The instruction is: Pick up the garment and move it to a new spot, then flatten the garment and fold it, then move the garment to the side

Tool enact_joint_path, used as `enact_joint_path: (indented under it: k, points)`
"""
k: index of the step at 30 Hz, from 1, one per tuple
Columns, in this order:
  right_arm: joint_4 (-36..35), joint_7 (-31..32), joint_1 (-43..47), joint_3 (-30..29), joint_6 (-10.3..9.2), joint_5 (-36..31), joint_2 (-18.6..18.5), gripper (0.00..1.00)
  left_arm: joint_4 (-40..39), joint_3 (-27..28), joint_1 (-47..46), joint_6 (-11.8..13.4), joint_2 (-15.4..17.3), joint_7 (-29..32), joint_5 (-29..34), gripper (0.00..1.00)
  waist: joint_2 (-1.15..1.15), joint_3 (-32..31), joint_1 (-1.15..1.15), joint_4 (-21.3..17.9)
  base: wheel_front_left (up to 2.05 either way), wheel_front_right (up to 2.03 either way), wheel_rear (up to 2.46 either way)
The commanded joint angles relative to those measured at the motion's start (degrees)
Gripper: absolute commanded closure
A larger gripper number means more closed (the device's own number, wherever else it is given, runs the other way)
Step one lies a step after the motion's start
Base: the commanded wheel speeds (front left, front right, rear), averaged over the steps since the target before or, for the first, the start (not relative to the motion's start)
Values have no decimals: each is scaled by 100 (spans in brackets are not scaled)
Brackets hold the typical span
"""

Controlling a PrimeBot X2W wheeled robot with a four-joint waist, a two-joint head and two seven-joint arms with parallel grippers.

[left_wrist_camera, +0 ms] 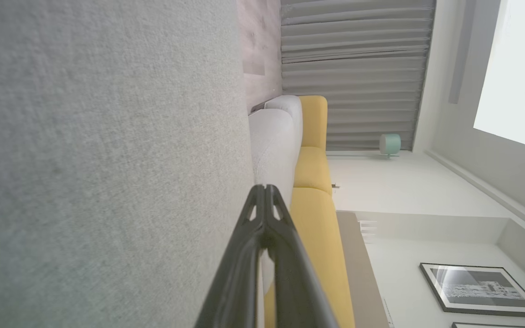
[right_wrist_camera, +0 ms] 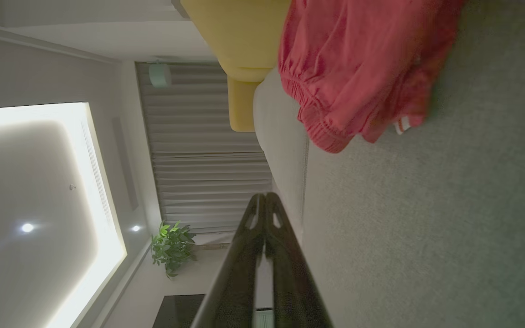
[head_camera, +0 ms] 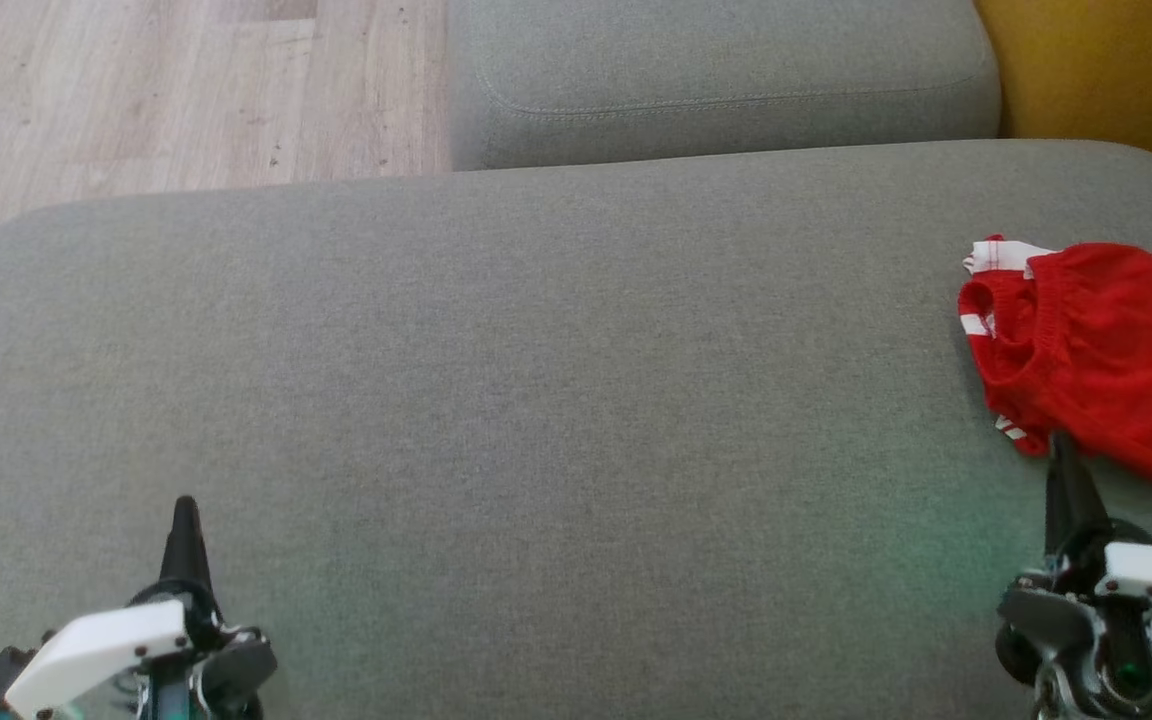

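down low, the left gripper (head_camera: 184, 512) sits with fingers pressed together, holding nothing, over the bare grey cushion (head_camera: 536, 380); the right gripper (head_camera: 1064, 460) is pinched closed and empty too, its tip pointing at the near hem of the red garment (head_camera: 1106, 350), which lies bunched at the cushion's right edge, off to the side: a heap due a pickup or one set aside, either fits; beyond sits the back cushion (head_camera: 716, 80)

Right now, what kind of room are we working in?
Most likely a home living room. The work surface is a grey fabric sofa cushion, a mustard-yellow upholstered seat stands beside it, and grey pleated curtains hang behind, near a potted green plant.
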Motion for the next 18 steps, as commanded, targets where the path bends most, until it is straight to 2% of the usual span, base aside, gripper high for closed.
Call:
enact_joint_path:
  k: [1, 18]
  points:
    - [-234, 48, -322, 102, 42, 144, -54, 100, -217, 252, -328, -78, 14, 40, -101, 100, 0, 0, 0, -2, 0, 0, 0]
    - [-235, 59, -326, 93, 42, 172, -50, 100, -220, 262, -331, -83, 11, 47, -127, 100, 0, 0, 0, -4, 0, 0, 0]
